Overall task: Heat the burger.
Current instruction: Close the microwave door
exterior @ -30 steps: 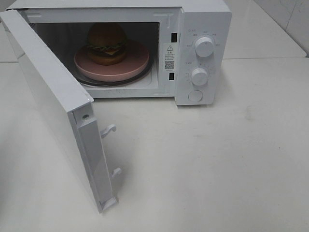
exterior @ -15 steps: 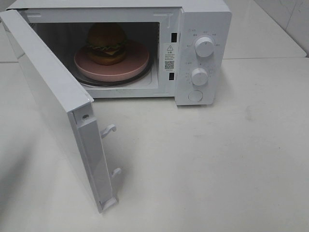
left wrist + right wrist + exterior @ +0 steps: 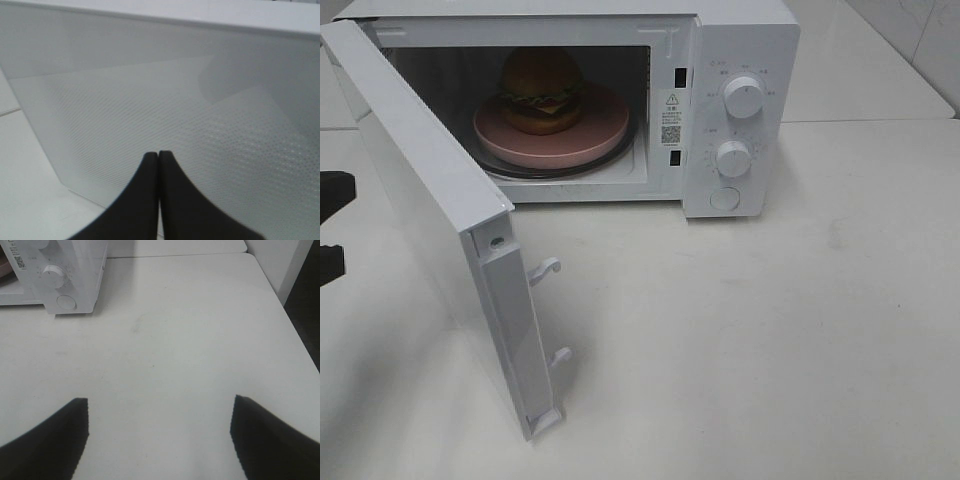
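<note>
Now the burger (image 3: pixel 542 88) is sitting inside the microwave (image 3: pixel 745 40), behind its wide-open door (image 3: pixel 430 190), whose outer face the left claw (image 3: pixel 159 154), pinched together, is facing closely, while the right claw (image 3: pixel 159 401) is hovering spread apart off the microwave's knob side.

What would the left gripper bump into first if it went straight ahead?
Most likely the open microwave door. In the left wrist view, the door's dotted outer face fills the space beyond the shut left gripper, with nothing in between. How big the gap is cannot be told.
</note>
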`<state>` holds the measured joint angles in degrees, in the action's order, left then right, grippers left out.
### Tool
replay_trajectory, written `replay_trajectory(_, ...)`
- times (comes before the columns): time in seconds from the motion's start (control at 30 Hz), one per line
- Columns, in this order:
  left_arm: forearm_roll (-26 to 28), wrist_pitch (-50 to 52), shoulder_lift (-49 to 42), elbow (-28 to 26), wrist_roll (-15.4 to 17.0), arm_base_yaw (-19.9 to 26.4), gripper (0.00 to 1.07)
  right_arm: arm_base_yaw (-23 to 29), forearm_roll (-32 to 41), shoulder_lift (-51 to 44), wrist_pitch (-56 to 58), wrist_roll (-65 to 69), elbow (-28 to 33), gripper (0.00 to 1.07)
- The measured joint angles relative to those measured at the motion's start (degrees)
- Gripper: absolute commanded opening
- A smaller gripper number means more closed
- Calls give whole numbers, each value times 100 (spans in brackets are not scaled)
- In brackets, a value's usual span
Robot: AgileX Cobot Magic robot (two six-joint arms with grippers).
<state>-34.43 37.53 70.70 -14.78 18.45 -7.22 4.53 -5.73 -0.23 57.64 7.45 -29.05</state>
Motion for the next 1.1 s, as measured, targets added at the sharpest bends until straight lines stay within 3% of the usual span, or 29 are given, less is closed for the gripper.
replay_trajectory(0.13, 355, 34, 304, -103, -212, -298, 0, 0, 0, 0, 0, 0, 0, 76)
replay_trajectory(0.27, 1083, 361, 670, -126, -647, -733, 0, 0, 0, 0, 0, 0, 0, 76)
replay_trajectory(0.57, 2458, 756, 1306, -309, -1295, -1593, 0, 0, 0, 0, 0, 0, 0, 76)
replay_trajectory(0.6, 2750, 762, 1444, -418, -1444, -1811, 0, 0, 0, 0, 0, 0, 0, 76)
replay_trajectory(0.9, 3644, 814, 2005, -1008, -1908, -2613, 0, 0, 0, 0, 0, 0, 0, 76)
replay_trajectory(1.1, 4761, 922, 2504, -1662, -2389, -3134, 0, 0, 0, 0, 0, 0, 0, 76)
